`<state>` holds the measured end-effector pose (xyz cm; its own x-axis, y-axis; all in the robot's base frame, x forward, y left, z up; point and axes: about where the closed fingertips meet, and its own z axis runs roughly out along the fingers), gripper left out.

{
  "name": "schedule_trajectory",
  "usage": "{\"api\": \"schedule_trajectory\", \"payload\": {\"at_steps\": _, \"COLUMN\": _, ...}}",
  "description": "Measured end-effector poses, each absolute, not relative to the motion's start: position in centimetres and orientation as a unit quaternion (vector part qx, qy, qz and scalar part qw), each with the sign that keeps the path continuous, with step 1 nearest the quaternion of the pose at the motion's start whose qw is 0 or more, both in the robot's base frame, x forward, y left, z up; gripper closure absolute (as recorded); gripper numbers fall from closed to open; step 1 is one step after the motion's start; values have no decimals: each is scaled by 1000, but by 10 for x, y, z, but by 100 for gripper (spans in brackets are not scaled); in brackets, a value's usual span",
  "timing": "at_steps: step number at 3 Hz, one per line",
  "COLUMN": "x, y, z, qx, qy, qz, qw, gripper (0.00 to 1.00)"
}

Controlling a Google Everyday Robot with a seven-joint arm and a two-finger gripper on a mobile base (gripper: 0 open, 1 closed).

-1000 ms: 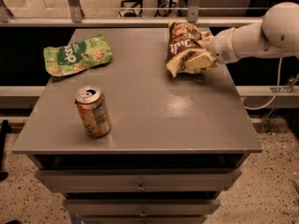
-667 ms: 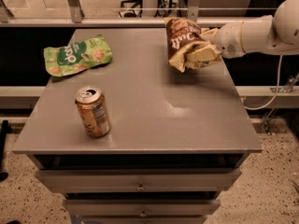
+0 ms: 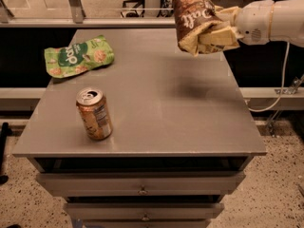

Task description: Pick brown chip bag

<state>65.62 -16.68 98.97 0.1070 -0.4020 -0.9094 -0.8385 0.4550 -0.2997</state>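
Observation:
The brown chip bag [image 3: 192, 14] is dark brown with white lettering and a tan end. It hangs in the air above the far right part of the grey table [image 3: 156, 103], well off the surface. My gripper [image 3: 216, 31] reaches in from the right on a white arm and is shut on the bag's lower end. The bag stands roughly upright in the grip, and its shadow falls on the tabletop below.
A green snack bag [image 3: 78, 56] lies at the table's far left. An orange drink can [image 3: 94, 113] stands upright at the front left. Drawers are below the tabletop. A rail and a cable run behind and to the right.
The gripper has lifted the brown chip bag up off the table and higher into the air. The can and the green bag have not moved.

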Motion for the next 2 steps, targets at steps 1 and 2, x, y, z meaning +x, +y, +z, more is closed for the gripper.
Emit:
{"api": "schedule_trajectory", "payload": {"at_steps": 1, "x": 647, "y": -169, "z": 1009, "qx": -484, "qy": 625, "qz": 199, "qw": 580, "gripper": 100}}
{"api": "schedule_trajectory", "payload": {"at_steps": 2, "x": 645, "y": -169, "z": 1012, "qx": -483, "qy": 622, "qz": 200, "qw": 583, "gripper": 100}}
